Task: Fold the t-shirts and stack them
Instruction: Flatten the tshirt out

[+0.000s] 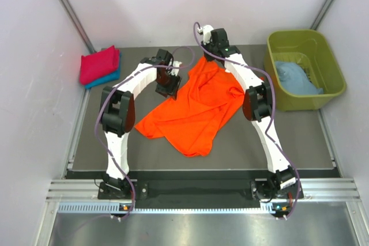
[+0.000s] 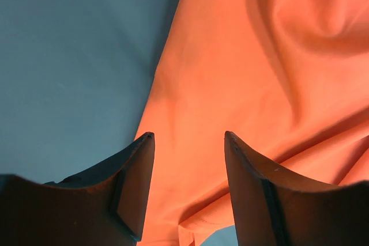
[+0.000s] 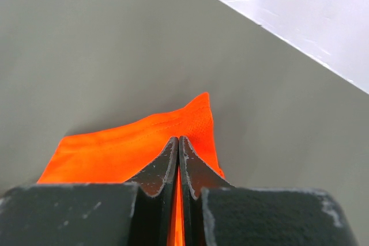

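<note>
Top external view: orange t-shirt lies rumpled and unfolded across the middle of the table, with one corner drawn toward the far side.
Finished stack: crimson-pink t-shirt folded on top of a blue t-shirt, in the far-left corner, well apart from the orange one.
Waiting: light blue t-shirt bunched inside the olive tub, right side.
Right gripper: fingers pressed together with orange cloth pinched between them; the shirt's corner fans out just past the tips.
Left gripper: fingers spread, nothing between them; poised over the shirt's left edge where cloth meets bare table.
Arm pose: left arm bowed inward, wrist pointing down at the cloth edge; right arm stretched well out over the garment, wrist at its far end.
Step in hand (judgement): laying the orange shirt out flat; no fold shows yet.
Next move (judgement): left gripper should drop and close on the edge beneath it, then both arms draw apart to pull out the wrinkles.
Risk (judgement): too deep a bite could gather two layers of cloth.
</note>
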Action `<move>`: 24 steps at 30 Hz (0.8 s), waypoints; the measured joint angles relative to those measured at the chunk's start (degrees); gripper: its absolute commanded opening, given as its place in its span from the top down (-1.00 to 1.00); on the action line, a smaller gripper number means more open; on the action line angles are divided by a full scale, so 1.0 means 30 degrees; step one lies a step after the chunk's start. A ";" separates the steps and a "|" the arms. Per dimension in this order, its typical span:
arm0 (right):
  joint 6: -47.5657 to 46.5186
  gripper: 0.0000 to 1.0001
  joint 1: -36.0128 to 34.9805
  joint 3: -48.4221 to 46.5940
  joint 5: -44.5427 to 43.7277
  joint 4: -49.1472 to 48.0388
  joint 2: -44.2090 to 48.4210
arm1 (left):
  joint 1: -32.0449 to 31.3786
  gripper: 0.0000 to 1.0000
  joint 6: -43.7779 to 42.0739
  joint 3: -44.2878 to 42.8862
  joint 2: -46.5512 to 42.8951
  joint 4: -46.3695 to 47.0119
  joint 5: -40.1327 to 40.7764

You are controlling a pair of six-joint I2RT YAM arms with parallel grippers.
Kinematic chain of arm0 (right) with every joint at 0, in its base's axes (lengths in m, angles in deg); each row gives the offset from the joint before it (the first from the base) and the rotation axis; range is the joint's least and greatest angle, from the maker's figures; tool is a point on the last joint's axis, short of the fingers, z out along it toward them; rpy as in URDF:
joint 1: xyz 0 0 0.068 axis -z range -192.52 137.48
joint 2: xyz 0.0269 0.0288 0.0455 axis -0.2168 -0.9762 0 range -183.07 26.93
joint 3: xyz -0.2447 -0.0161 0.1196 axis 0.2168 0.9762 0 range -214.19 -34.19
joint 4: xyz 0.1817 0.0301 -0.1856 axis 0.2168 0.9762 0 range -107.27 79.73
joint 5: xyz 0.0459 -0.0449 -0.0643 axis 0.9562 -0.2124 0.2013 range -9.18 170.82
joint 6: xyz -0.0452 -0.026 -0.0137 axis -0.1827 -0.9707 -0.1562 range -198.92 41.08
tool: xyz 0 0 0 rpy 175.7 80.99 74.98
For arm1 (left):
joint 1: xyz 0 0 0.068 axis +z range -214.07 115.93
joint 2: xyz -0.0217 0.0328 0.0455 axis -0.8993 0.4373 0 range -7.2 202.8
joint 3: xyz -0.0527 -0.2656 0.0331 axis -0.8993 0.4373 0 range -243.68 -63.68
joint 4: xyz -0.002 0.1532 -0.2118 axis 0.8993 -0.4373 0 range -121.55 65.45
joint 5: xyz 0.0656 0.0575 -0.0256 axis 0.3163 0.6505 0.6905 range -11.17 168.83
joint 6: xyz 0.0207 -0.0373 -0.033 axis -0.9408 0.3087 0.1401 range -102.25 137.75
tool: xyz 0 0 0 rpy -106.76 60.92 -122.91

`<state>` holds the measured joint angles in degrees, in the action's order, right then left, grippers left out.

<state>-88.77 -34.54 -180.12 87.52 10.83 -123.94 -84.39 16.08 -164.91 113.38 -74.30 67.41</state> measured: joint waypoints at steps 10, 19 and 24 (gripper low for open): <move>-0.0204 1.00 0.0022 0.0000 -0.0831 -0.0226 0.0000 | -0.0117 -0.05 0.0102 0.1304 0.0219 -0.0015 0.0204; -0.0204 1.00 0.0058 -0.0007 -0.1239 -0.0415 0.0000 | 0.0095 0.10 0.0160 0.0896 0.1100 -0.0364 0.0532; -0.0211 1.00 0.0146 -0.0007 -0.1406 -0.0612 0.0000 | 0.0517 0.06 0.0328 -0.0772 0.2441 -0.0743 0.0627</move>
<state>-89.40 -34.11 -180.14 83.30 8.99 -123.94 -82.84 17.06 -167.23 120.70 -76.53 69.29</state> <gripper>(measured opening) 0.004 0.464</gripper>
